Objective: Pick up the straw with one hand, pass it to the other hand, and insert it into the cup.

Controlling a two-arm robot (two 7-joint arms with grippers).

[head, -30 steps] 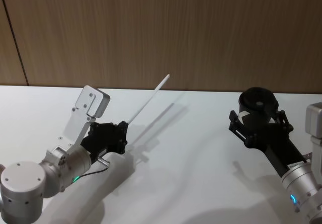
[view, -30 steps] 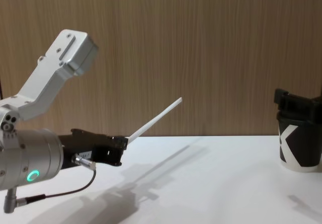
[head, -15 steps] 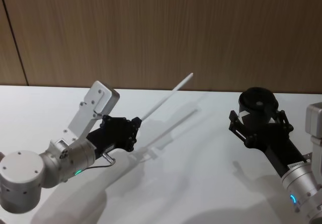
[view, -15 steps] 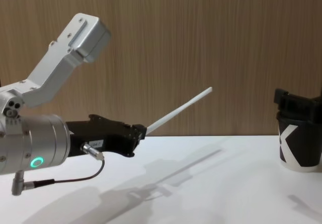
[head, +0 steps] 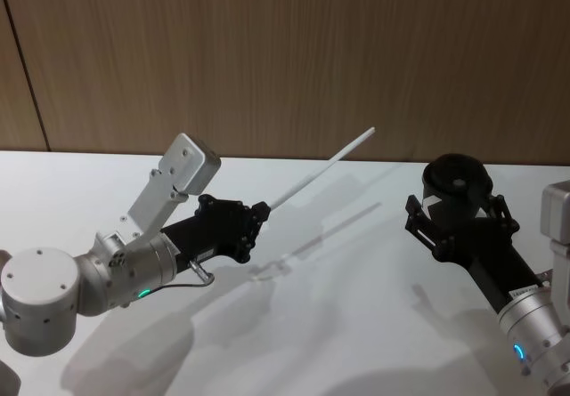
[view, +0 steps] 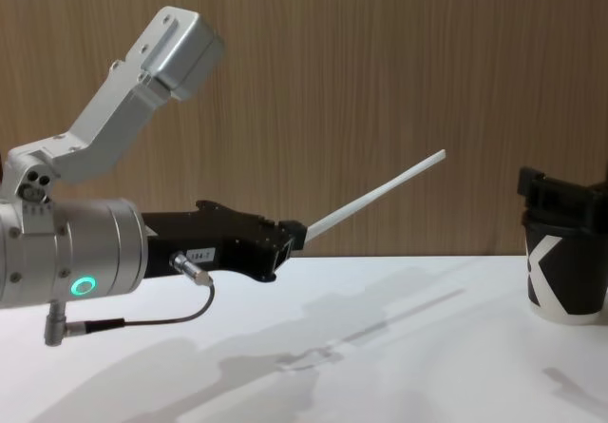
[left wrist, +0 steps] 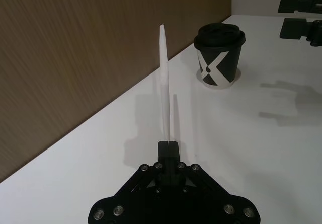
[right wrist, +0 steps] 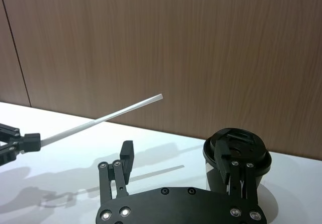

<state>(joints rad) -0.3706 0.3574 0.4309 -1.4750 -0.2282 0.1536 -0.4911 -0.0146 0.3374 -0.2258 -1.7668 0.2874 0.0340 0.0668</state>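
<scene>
Carried further right since a second ago by left gripper (head: pixel 264 211), pressed onto the near end of straw (head: pixel 321 166); tip slanted toward right gripper (right wrist: pixel 173 152), spread open near cup (head: pixel 456 181), probably for handover

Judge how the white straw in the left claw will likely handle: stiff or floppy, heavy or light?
Probably stiff: the straw juts straight from the left claw, gripped at one end, without sagging. Likely light, being so thin. Laid on the table, it might roll.
</scene>
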